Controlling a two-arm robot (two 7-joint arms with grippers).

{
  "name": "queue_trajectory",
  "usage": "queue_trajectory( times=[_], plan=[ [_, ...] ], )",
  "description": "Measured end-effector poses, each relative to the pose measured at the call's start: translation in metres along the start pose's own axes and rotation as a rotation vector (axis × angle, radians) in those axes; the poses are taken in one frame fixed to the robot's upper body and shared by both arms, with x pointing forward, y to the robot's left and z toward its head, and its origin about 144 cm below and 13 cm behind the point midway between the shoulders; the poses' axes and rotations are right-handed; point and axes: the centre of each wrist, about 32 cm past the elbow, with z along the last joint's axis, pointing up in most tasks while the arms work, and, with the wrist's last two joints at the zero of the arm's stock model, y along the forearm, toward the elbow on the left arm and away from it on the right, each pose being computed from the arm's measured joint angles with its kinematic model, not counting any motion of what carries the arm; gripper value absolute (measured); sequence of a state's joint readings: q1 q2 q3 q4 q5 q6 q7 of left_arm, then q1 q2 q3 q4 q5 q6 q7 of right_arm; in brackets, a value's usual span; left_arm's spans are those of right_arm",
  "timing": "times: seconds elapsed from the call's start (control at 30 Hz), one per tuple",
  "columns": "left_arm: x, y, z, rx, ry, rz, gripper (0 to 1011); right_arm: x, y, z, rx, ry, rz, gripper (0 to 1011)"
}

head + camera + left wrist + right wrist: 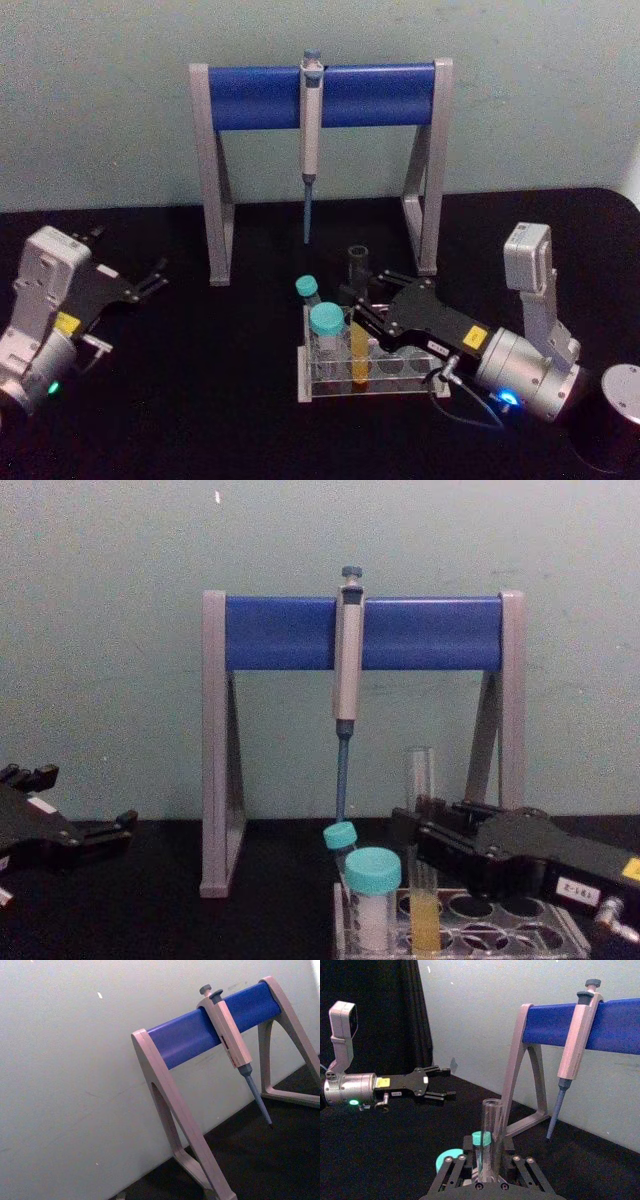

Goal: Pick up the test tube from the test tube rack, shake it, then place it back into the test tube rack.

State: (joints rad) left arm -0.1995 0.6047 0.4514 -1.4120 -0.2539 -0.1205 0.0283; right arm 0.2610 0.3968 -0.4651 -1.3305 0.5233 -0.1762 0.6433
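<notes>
The right claw (366, 300) stands slightly open, and opening, around the upper part of the test tube (424, 880), which sits upright in the test tube rack (310, 385); the left claw (150, 278) rests part-open and empty, well apart on the tabletop (200, 420).

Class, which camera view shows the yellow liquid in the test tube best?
The chest view: the test tube stands side-on in the test tube rack, liquid plainly visible. The head view shows it foreshortened; the right wrist view shows its clear upper part between the right hand.
</notes>
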Motion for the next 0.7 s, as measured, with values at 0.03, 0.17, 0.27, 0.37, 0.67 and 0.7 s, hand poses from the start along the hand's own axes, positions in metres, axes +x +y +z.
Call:
queue_trajectory(
  times=[0.03,0.17,0.27,0.37,0.67,0.7],
  plan=[
    [0.0000,0.0000,0.0000,0.000,0.000,0.000,1001,0.0000,0.0000,0.0000,0.000,0.000,0.000,362],
    [0.0000,0.0000,0.0000,0.000,0.000,0.000,1001,0.0000,0.0000,0.0000,0.000,0.000,0.000,486],
    [0.0000,0.0000,0.0000,0.000,0.000,0.000,1001,0.0000,0.0000,0.0000,0.000,0.000,0.000,585],
    [0.0000,0.0000,0.0000,0.000,0.000,0.000,1001,0.0000,0.0000,0.0000,0.000,0.001,0.000,689],
    [0.0000,0.0000,0.0000,0.000,0.000,0.000,1001,0.0000,0.0000,0.0000,0.001,0.001,0.001,942],
    [0.0000,0.0000,0.0000,0.000,0.000,0.000,1001,0.0000,0.0000,0.0000,0.001,0.001,0.001,954]
  ],
)
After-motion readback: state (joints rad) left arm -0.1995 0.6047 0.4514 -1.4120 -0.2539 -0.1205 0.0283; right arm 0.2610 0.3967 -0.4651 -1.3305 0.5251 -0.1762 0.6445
